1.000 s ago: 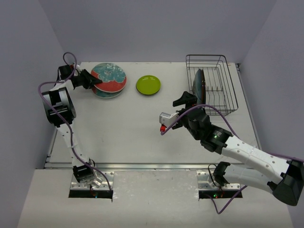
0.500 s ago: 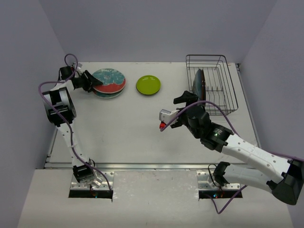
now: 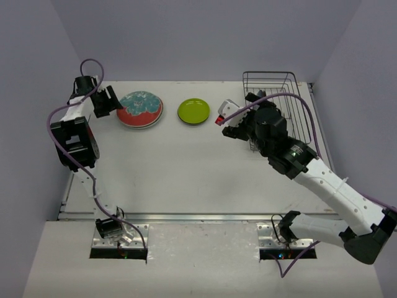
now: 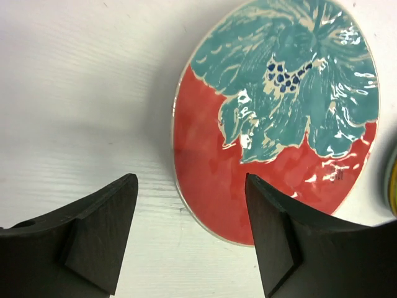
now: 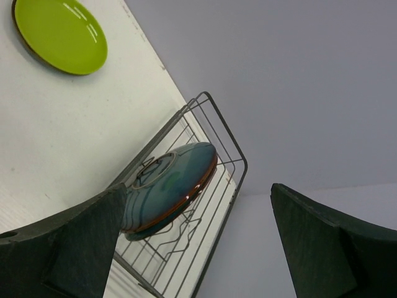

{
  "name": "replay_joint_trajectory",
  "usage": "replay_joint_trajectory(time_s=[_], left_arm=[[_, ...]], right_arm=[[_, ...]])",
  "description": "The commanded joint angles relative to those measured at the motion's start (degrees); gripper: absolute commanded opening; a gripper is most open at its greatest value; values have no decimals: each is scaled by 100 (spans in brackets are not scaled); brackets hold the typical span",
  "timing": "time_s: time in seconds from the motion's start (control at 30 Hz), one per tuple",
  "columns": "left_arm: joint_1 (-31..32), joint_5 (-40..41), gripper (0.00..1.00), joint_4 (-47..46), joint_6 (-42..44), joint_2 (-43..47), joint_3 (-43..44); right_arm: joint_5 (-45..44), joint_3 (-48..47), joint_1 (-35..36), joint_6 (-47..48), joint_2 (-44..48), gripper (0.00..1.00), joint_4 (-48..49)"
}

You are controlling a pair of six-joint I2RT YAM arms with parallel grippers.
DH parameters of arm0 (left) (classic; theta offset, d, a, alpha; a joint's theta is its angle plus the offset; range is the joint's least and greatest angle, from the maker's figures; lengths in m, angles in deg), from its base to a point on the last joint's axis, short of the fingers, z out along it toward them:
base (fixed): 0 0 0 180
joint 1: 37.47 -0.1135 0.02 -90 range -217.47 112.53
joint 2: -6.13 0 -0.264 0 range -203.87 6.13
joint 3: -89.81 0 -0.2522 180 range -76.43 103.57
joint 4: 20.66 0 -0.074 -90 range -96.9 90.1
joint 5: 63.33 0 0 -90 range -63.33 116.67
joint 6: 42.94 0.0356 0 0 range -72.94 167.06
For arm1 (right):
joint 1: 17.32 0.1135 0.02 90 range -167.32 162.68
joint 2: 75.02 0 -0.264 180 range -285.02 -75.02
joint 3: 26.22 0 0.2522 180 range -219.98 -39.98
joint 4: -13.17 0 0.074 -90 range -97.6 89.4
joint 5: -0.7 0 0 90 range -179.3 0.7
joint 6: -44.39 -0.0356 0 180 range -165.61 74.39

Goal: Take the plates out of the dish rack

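Top view: the left gripper (image 3: 113, 102) sits just beside the left rim of the red and teal-patterned plate (image 3: 140, 108), jaws apart, not touching it. That plate lies flat on a paler one on the tabletop (image 3: 173, 161); the lime green plate (image 3: 193, 111) lies to its right. The right arm (image 3: 310, 174) reaches over the left side of the dish rack (image 3: 291, 93).

Left wrist view: both jaws spread wide, nothing between them; the patterned plate's rim lies just beyond the fingertips.

Right wrist view: the right gripper (image 5: 197, 191) has its jaws wide apart and empty. The dark teal-blue plate (image 5: 167, 186) stands tilted on edge inside the rack.
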Motion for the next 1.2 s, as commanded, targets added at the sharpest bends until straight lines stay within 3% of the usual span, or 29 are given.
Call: replay_joint_trajectory(time_s=[0.0,0.13,0.27,0.37,0.5,0.63,0.8,1.17], left_arm=[[587,1784,72,-74,716,862,34],[1135,2837,73,-271,1120,1182,-245],[1353,2908,73,-560,1201,1682,-593],[1496,2663,73,-855,1310,2311,-1117],[1858,2388,74,-979,1519,3207,-1783],[2132,2317,74,-960,1610,3703,-2124],[2231,2201,75,-859,1571,4052,-2380],[2275,1986,76,-758,1444,4142,-2469]], right_arm=[[228,-594,-253,-1110,-125,99,-522],[469,-1127,-936,-2073,-381,99,-1036],[1681,-1818,-2423,-3456,-933,98,-2229],[2991,-2210,-3764,-4016,-1547,84,-3044],[4363,-2348,-4919,-4064,-2205,65,-3104],[5012,-2527,-5125,-3629,-2612,57,-3174],[5845,-2658,-5183,-3360,-2894,57,-3266],[5799,-3054,-5184,-3341,-3337,55,-3301]])
